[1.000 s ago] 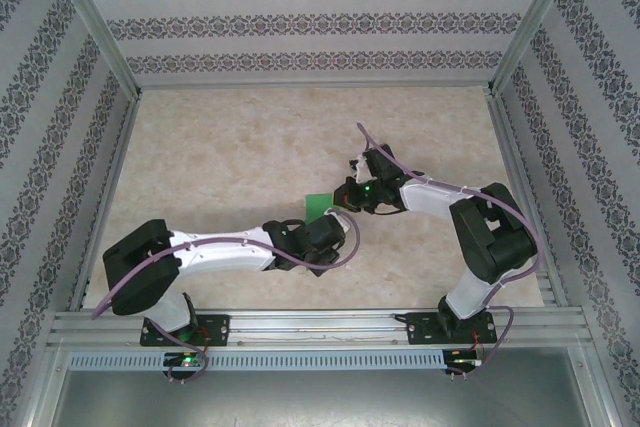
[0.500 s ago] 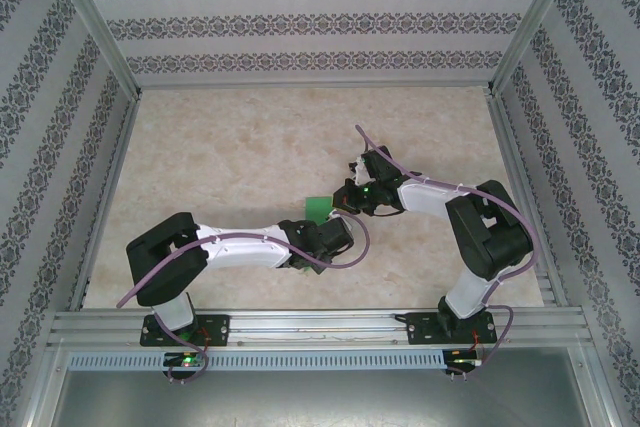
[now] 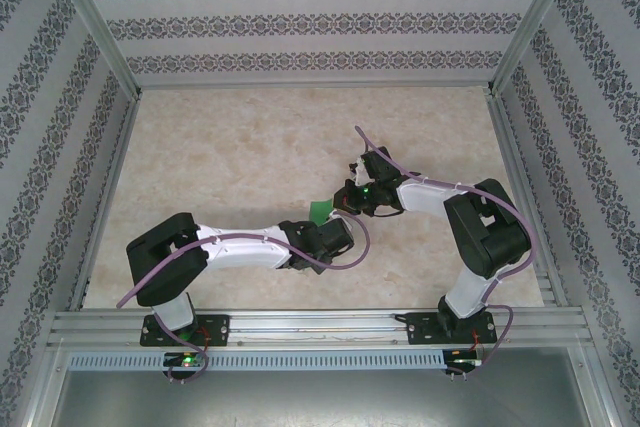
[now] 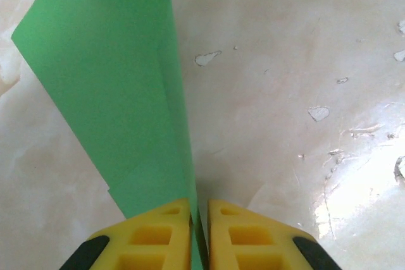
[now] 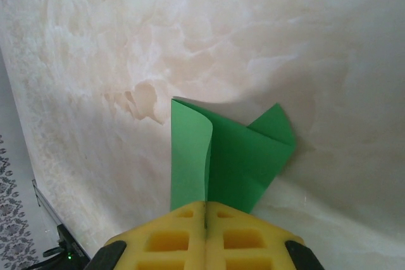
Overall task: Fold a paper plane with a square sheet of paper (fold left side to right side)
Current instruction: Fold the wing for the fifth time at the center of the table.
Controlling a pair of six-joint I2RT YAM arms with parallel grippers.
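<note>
My left claw (image 4: 199, 205): closing on the green paper (image 4: 107, 86). My yellow pads (image 4: 161, 232) stand almost together, with a thin green edge standing in the slit between them.
My right claw (image 5: 205, 207): clamped on the same paper. The pads press flat against each other and the sheet comes out from between them.
Where the paper is: a little right of the table's middle and toward the near side. It sits between my two claws, which meet over it from left and right.
Paper, from my left wrist: a long green panel runs away from me and leans left, with a second layer showing along its right edge.
Paper, from my right wrist: a curled-over flap on the left and a pointed corner jutting right.
Table (image 3: 230, 147): beige marbled top, with pale chipped flecks right of the paper.
</note>
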